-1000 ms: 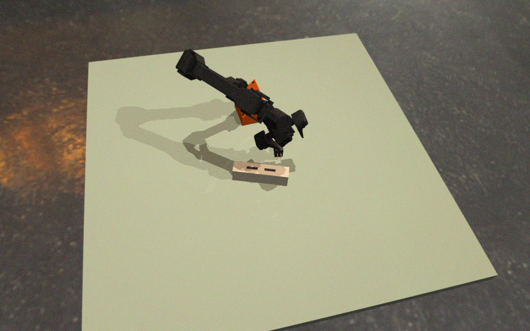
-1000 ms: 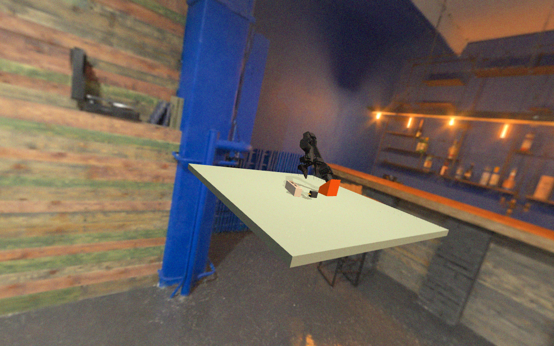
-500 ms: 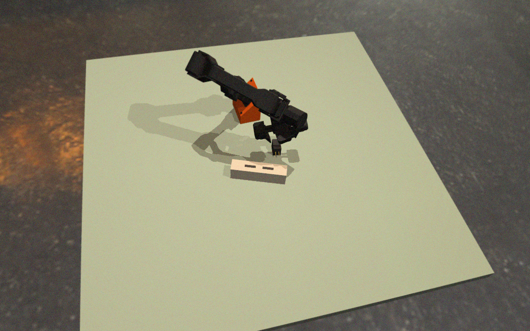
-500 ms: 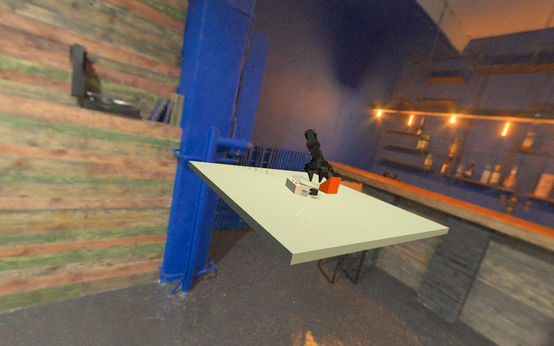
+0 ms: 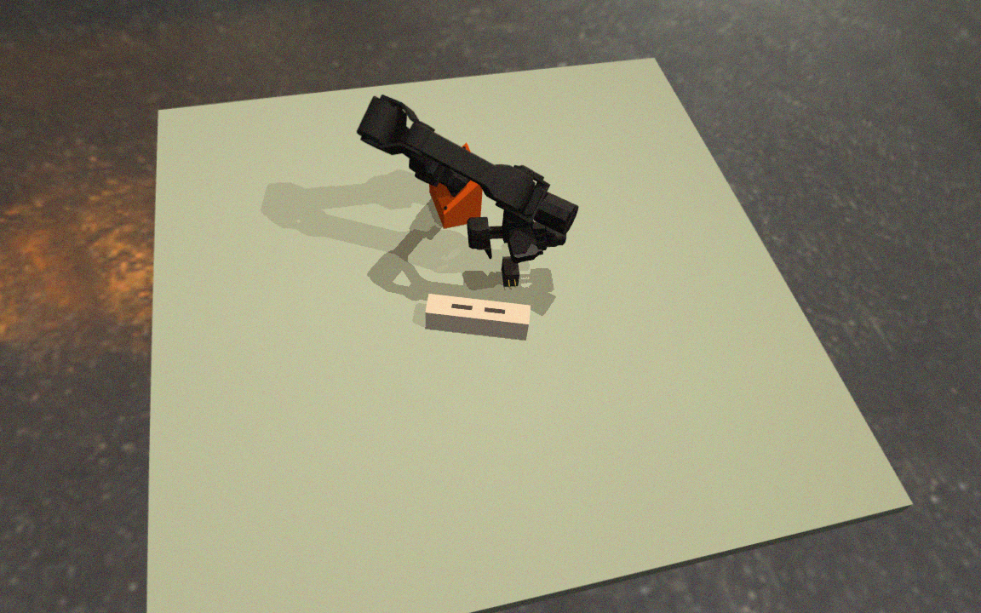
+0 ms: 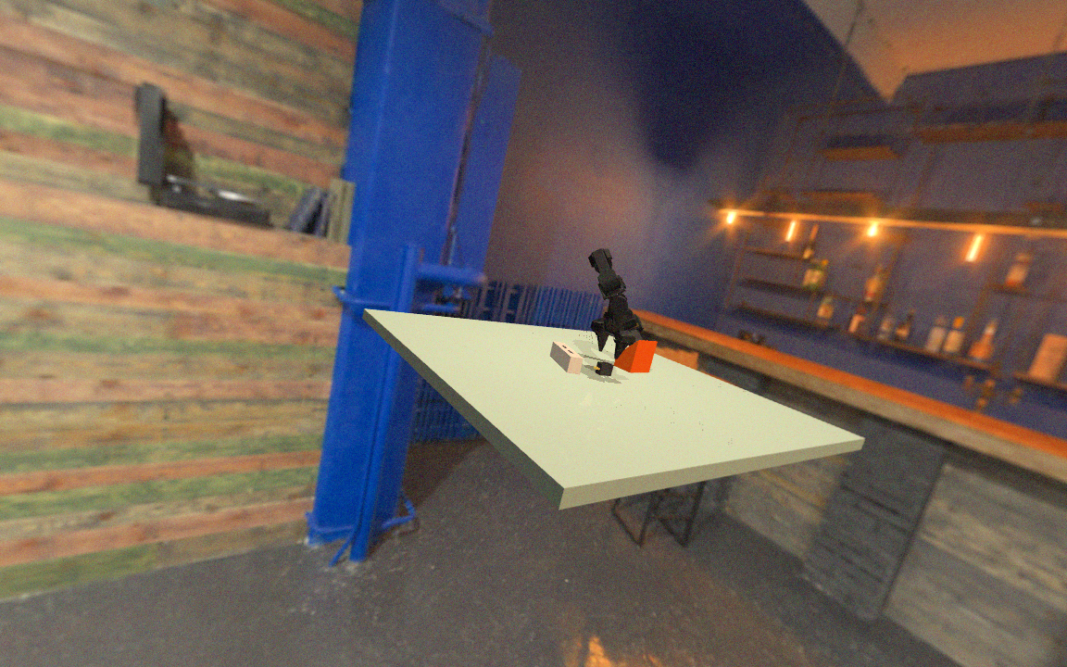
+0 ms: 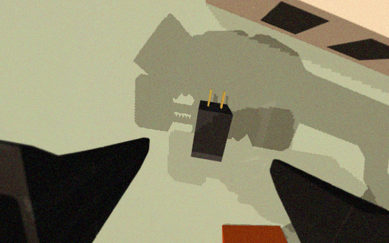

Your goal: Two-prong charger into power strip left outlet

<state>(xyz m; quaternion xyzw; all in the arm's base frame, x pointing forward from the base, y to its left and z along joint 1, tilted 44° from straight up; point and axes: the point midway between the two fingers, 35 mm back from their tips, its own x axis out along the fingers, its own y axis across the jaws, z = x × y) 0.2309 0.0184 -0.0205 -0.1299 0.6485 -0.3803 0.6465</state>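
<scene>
The black charger (image 5: 510, 268) (image 6: 604, 369) (image 7: 212, 135) lies on the table, its two gold prongs pointing toward the power strip's side of the table. The cream power strip (image 5: 476, 323) (image 6: 564, 357) (image 7: 377, 13) lies a short way off, with a gap between them. Two dark slots show on its top in the top view, and two dark patches on its shaded side in the wrist view. My gripper (image 5: 505, 256) (image 7: 209, 154) is open and empty, pointing down above the charger. In the wrist view the charger appears between and slightly beyond the fingertips. The far finger is partly hidden in the top view.
The orange arm base (image 5: 460, 207) (image 6: 641, 357) (image 7: 252, 233) stands close behind the charger. The pale green table (image 5: 403, 457) (image 6: 645, 447) carries the arm, charger and strip. The arm's shadow falls around the charger.
</scene>
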